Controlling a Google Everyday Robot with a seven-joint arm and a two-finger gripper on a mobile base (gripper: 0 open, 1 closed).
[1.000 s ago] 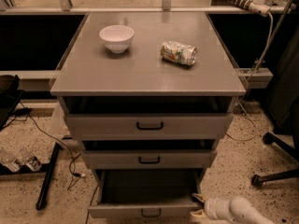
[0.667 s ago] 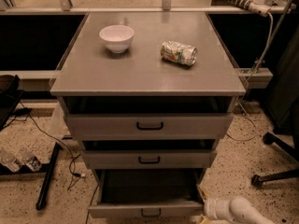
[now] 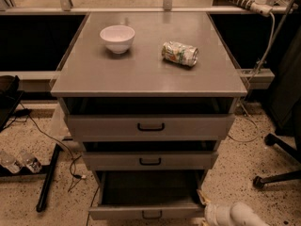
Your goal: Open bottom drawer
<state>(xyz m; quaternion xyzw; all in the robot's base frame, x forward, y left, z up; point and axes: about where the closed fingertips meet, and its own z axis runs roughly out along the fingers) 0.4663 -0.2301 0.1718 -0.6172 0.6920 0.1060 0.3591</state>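
Observation:
The bottom drawer (image 3: 146,213) is the lowest of three grey drawers in the cabinet. It stands pulled out, its dark inside showing, with a small black bar handle (image 3: 151,215) on its front. My gripper (image 3: 205,202) is at the drawer's right front corner, at the end of my white arm (image 3: 233,215) coming in from the lower right. Its tip sits against the drawer's right edge.
The top drawer (image 3: 150,125) and middle drawer (image 3: 149,160) stand slightly out. On the cabinet top sit a white bowl (image 3: 117,38) and a crushed can (image 3: 179,53). A chair base (image 3: 277,173) is at right; cables and bottles (image 3: 19,161) lie on the floor at left.
The view has not shifted; my arm and gripper have stayed at the bottom drawer's right front corner, drawing slightly right. The drawer remains pulled out.

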